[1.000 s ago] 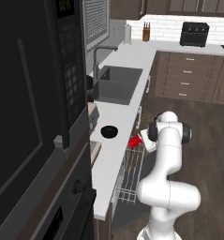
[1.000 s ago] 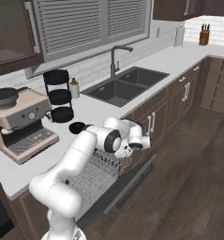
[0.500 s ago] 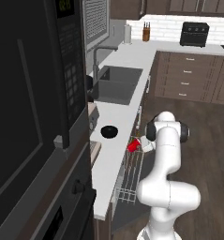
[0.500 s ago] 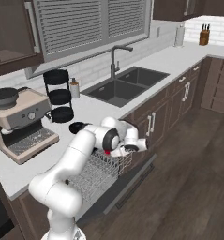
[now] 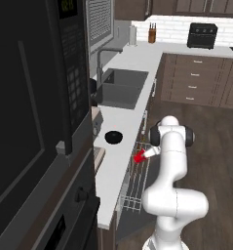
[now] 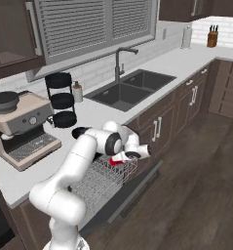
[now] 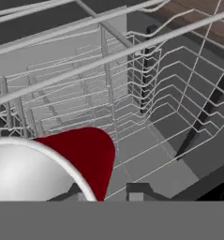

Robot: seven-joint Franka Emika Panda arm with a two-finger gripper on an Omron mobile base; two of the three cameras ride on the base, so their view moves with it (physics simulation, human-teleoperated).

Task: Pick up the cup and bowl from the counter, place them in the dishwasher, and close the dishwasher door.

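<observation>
Over the pulled-out wire rack (image 5: 135, 188), left base view: your gripper (image 5: 146, 155) carries the red cup (image 5: 139, 157); let go low, the black bowl (image 5: 113, 137) waits on the counter (image 5: 119, 161). Right base view: cup at the rack's far edge. Hand view: cup hugs one fingertip; whether it's gripped or freed, I cannot tell.

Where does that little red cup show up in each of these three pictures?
Left base view: the cup is at centre, beside the counter edge, over the rack.
Right base view: the cup is just below centre, under the arm's end.
Hand view: the cup is at lower left, close up.
Shared landmark: the white wire rack.
</observation>
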